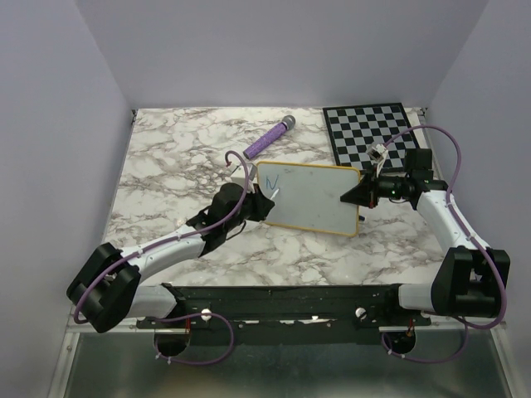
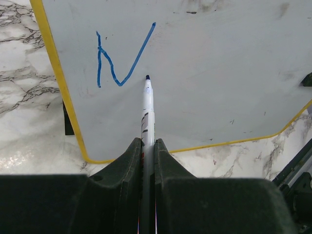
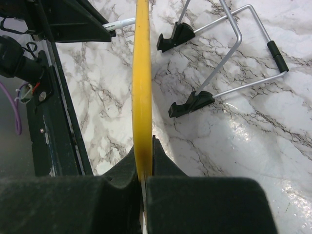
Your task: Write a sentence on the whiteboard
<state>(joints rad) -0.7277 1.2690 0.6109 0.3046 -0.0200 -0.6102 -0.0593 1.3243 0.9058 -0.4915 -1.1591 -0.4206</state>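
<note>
The whiteboard (image 1: pixel 311 199), white with a thin yellow frame, stands tilted at the table's middle. A single blue letter "N" (image 2: pixel 119 61) is written near its upper left corner; it also shows in the top view (image 1: pixel 275 176). My left gripper (image 2: pixel 147 144) is shut on a white marker (image 2: pixel 147 105) whose blue tip sits just right of the N's bottom, at or just off the board. My right gripper (image 3: pixel 144 146) is shut on the whiteboard's yellow right edge (image 3: pixel 142 73), seen edge-on. In the top view the right gripper (image 1: pixel 355 196) is at the board's right side.
A purple marker-like stick (image 1: pixel 269 138) lies behind the board. A black-and-white checkered board (image 1: pixel 373 133) lies at the back right. The whiteboard's wire stand with black feet (image 3: pixel 195 100) rests on the marble behind the board. A black rail (image 1: pixel 282 298) runs along the near edge.
</note>
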